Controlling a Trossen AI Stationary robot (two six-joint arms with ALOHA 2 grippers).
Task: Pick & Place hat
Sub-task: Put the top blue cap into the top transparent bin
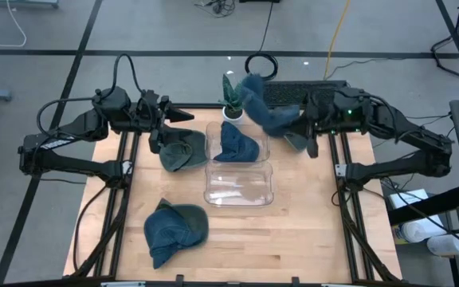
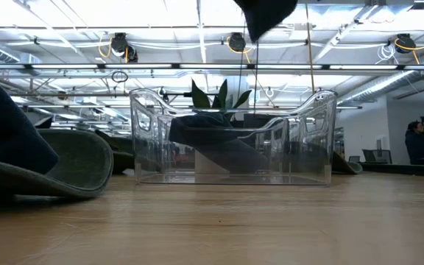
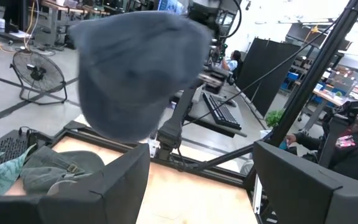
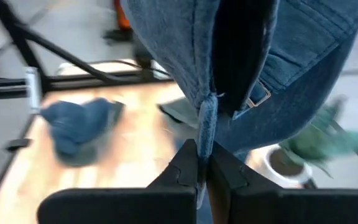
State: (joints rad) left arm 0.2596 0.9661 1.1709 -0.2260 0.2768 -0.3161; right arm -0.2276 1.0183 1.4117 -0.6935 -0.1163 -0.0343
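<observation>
A blue denim hat (image 1: 263,105) hangs in the air by the far end of the clear container (image 1: 239,191), near a small potted plant (image 1: 231,102). My right gripper (image 4: 202,167) is shut on it. A second blue hat (image 1: 236,145) lies in the container's far compartment. A green hat (image 1: 180,151) rests on the table against the container's left side, and a third blue hat (image 1: 174,229) lies near the front left. My left gripper (image 1: 183,116) hovers open above the green hat, holding nothing. In its wrist view the held hat (image 3: 135,68) fills the upper left. My right gripper pinches a folded edge of the denim hat (image 4: 207,127) between its two fingers, close to the back strap's metal buckle (image 4: 260,96). The fingers come from the table's right, slanting slightly down. The hat is lifted clear of table and container and droops around the fingers.
The container's near compartment (image 1: 239,185) holds nothing. A keyboard (image 1: 289,92) sits beyond the table's right side. Bare wood lies at the front right (image 1: 293,247). A person (image 3: 353,143) sits beyond the table's right side.
</observation>
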